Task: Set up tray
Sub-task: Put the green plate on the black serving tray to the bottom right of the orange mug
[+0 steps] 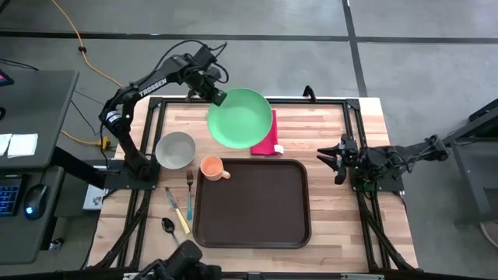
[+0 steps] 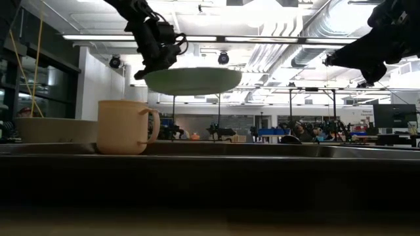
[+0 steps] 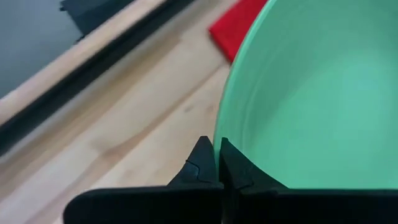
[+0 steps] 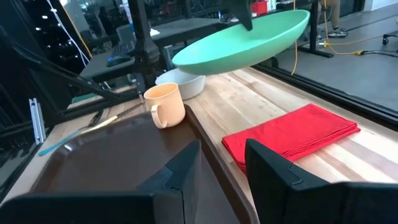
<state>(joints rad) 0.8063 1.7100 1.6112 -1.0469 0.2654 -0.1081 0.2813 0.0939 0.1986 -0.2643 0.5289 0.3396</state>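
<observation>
**Q:** Where does the load sit relative to its target?

**A:** I have the left claw (image 1: pixel 219 96) pinched shut on the rim of the green plate (image 1: pixel 240 117), held level in the air over the worktop's (image 1: pixel 327 194) far edge. The tray (image 1: pixel 253 204) lies toward the near edge from the claw, its long axis running left to right, its floor bare but for the orange mug.

**Q:** Which arm is nearer, and what crowds the path?

**A:** My left arm is nearer. The right claw (image 1: pixel 336 158) waits partly open, holding nothing, past the tray's right rim. The orange mug (image 1: pixel 212 167) stands on the tray's far-left corner, and the red napkin (image 1: pixel 267 138) lies partly under the plate. I judge the tray's middle offers open room. The grey bowl (image 1: pixel 175 149), fork (image 1: pixel 189 194) and spoon (image 1: pixel 169 226) lie left of the tray.
</observation>
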